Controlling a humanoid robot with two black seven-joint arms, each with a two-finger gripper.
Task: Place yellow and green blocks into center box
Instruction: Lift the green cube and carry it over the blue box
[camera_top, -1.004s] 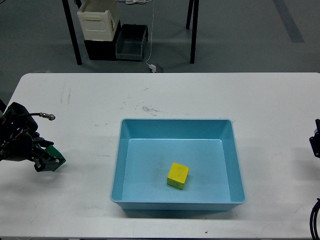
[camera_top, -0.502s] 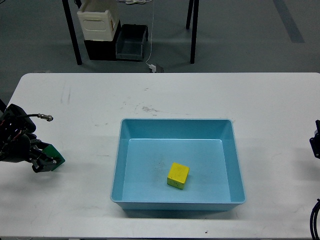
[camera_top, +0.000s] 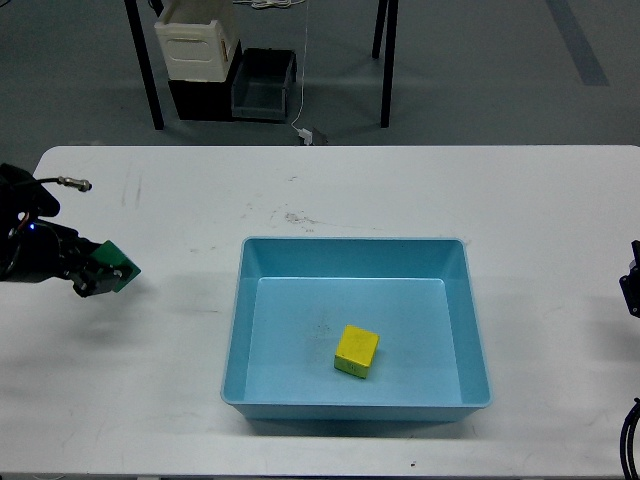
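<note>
Over table (camera_top: 300, 190), green block (camera_top: 116, 268) clamped in left end effector (camera_top: 103, 273).

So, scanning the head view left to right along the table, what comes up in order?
left gripper holding the green block → blue box → yellow block inside it → right arm at the edge.

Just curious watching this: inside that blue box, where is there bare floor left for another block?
Inside the blue box, the yellow block sits low and centre. Bare floor lies left of it, right of it, and along the far wall. Tightest is the strip between it and the near wall. The left gripper holds the green block.
</note>
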